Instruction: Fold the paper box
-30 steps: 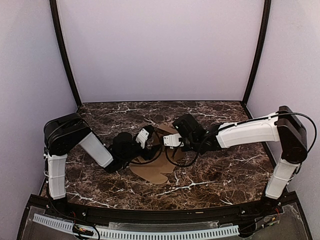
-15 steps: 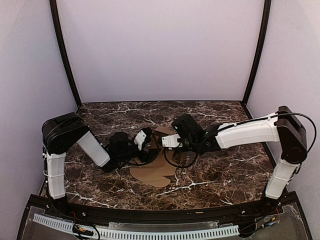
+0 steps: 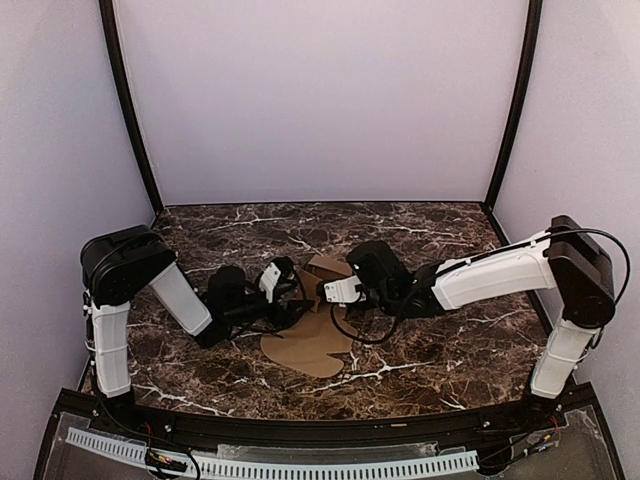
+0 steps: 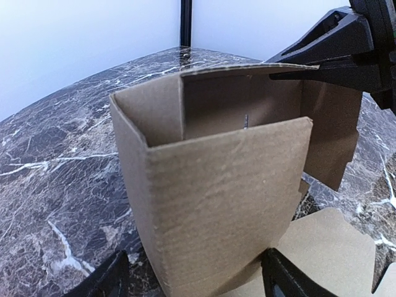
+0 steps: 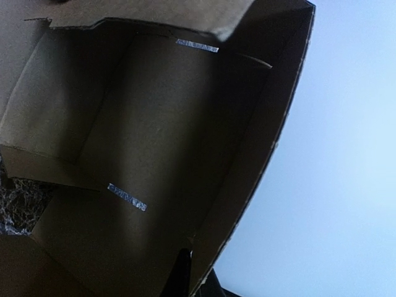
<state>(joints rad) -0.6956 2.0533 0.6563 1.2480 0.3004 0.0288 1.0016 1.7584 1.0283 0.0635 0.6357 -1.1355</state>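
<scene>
The paper box (image 3: 312, 345) is brown cardboard, partly raised, with one rounded flap lying flat on the marble table (image 3: 450, 340). In the left wrist view the paper box (image 4: 223, 198) stands as an open-topped tube right in front of the camera. My left gripper (image 4: 195, 267) is open, one finger on each side of the box's near wall at its base. My right gripper (image 4: 328, 52) reaches in from the top right and is shut on the box's far wall. In the right wrist view the box's dark inside (image 5: 154, 124) fills most of the frame, and that gripper (image 5: 199, 275) pinches a wall edge.
Both arms meet at the middle of the table, left gripper (image 3: 283, 290) and right gripper (image 3: 322, 292) close together. Black frame posts (image 3: 135, 120) and pale walls enclose the back and sides. A black rail (image 3: 300, 430) runs along the near edge.
The left gripper has shifted a little left and toward the near edge. The flat flap still lies on the table.
</scene>
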